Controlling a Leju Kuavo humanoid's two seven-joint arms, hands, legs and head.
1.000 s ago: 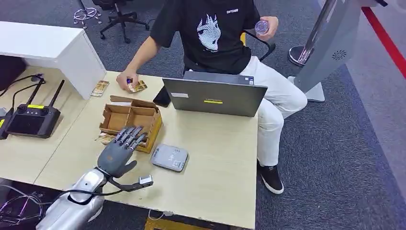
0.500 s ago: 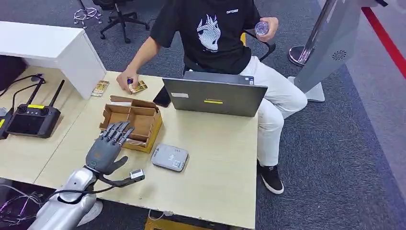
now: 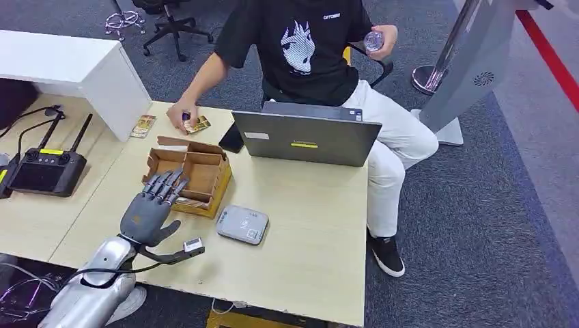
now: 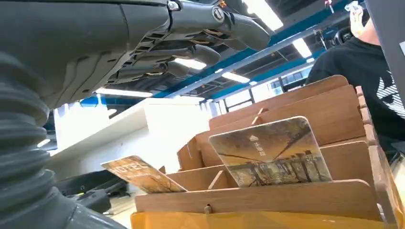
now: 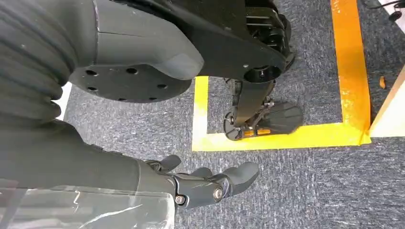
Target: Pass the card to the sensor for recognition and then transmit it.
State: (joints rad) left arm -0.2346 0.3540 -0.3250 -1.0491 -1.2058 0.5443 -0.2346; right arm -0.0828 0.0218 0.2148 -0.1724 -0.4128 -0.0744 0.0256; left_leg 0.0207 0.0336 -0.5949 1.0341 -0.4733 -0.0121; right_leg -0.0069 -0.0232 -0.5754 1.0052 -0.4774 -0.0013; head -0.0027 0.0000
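Observation:
My left hand (image 3: 151, 205) hovers with fingers spread, holding nothing, over the near left corner of the open cardboard box (image 3: 198, 171). In the left wrist view its fingers (image 4: 200, 47) reach above the box's dividers (image 4: 296, 200). A picture card (image 4: 270, 152) stands upright in a slot there, and a second card (image 4: 142, 174) leans out beside the box. The grey card sensor (image 3: 242, 224) lies flat on the table just right of the box. My right hand (image 5: 210, 183) hangs over the carpet with loosely extended fingers and nothing in it.
A person sits behind the table with one hand (image 3: 181, 115) on cards near the far edge; another card (image 3: 143, 126) lies beside it. A grey laptop (image 3: 305, 137) stands right of the box. A black remote controller (image 3: 46, 167) rests at the left, by a white cabinet (image 3: 68, 65).
My left hand has drawn back to the left, from over the box's near right part to its near left corner. The fingers stay spread. The person has barely moved.

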